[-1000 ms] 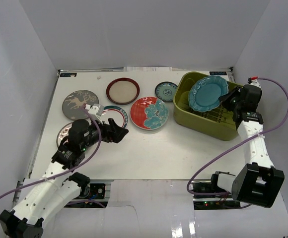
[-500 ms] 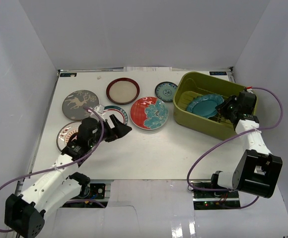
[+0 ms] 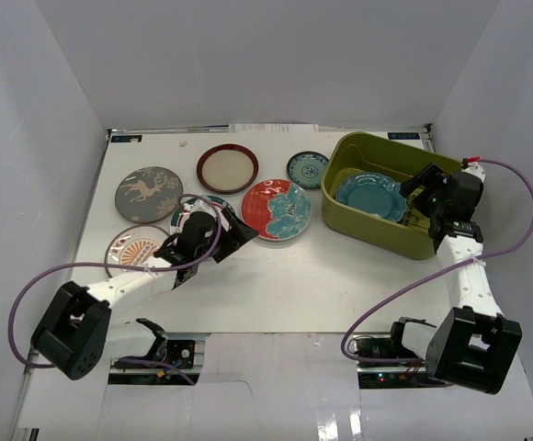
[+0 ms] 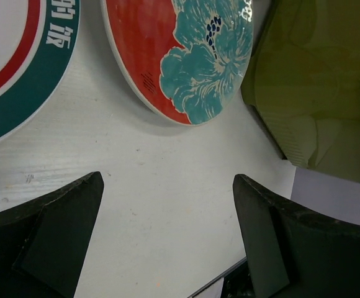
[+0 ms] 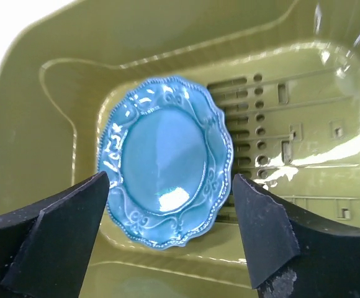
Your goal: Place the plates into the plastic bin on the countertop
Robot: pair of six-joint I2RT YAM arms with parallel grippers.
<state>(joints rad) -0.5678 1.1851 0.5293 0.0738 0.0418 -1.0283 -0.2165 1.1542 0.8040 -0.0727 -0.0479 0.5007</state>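
Top external view: your right gripper (image 3: 417, 191), fingers now spread, is hovering at the right edge of the bin (image 3: 377, 231); the teal plate (image 3: 369, 195) is lying flat inside. Your left gripper (image 3: 233, 237), open, is reaching closer to the lower-left rim of the red plate (image 3: 277, 209).

— What do we see in the bin (image 3: 377, 237)?
— An olive tub at the far right of the white desk (image 3: 294, 276). One teal scalloped plate (image 5: 161, 161) lies face up on its slotted bottom.
— And outside it?
— We count six plates, all flat on the desk. The floral plate (image 3: 277, 209) sits just left of the bin, with the small teal-rimmed plate (image 3: 307, 169) behind it. Further left are the cream plate (image 3: 227, 168), the deer plate (image 3: 149, 194), the striped-rim plate (image 4: 46, 84), partly hidden, and the sunburst plate (image 3: 124, 246) nearest us.
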